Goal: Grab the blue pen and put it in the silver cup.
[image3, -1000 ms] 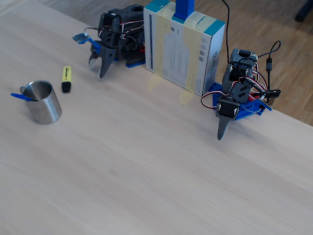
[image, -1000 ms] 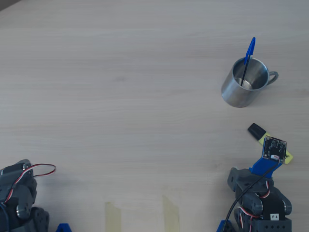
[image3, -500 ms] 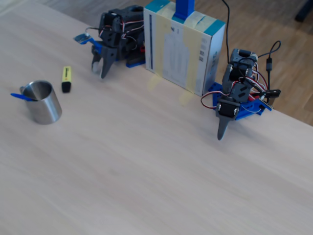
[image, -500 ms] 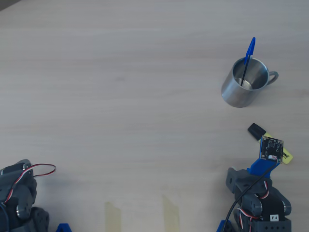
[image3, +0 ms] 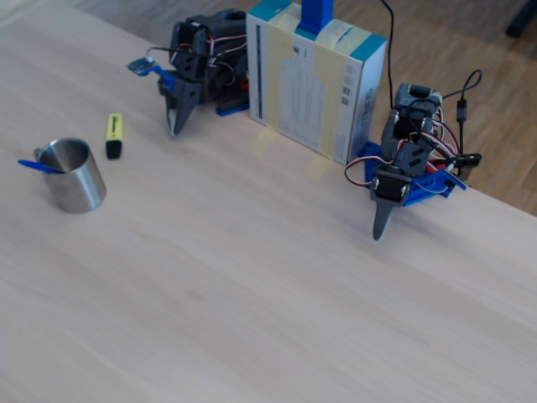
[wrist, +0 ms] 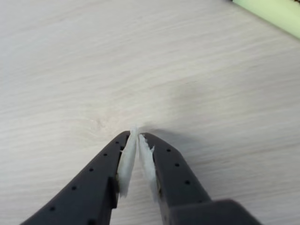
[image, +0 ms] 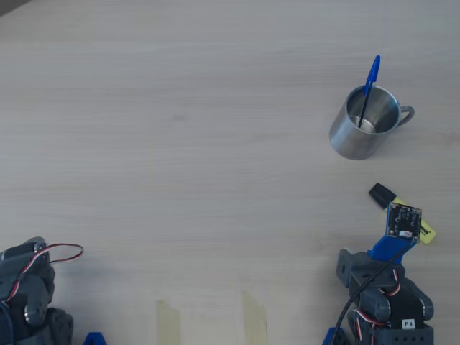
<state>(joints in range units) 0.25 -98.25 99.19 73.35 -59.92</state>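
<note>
Empty, nearly closed gripper (wrist: 137,137) hangs over bare table (image: 180,144); one blue pen (image: 368,83) stands in one silver cup (image: 363,131), one highlighter (image3: 113,135) nearby.

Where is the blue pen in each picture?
Overhead view: the blue pen stands in the silver cup, upper right.
Fixed view: blue pen's cap pokes out of the silver cup, far left.
Wrist view: not in it.
Shared landmark: the yellow highlighter near the cup.

overhead straight down, fixed view oblique from opposite, wrist view close above table (wrist: 70,56)
</note>
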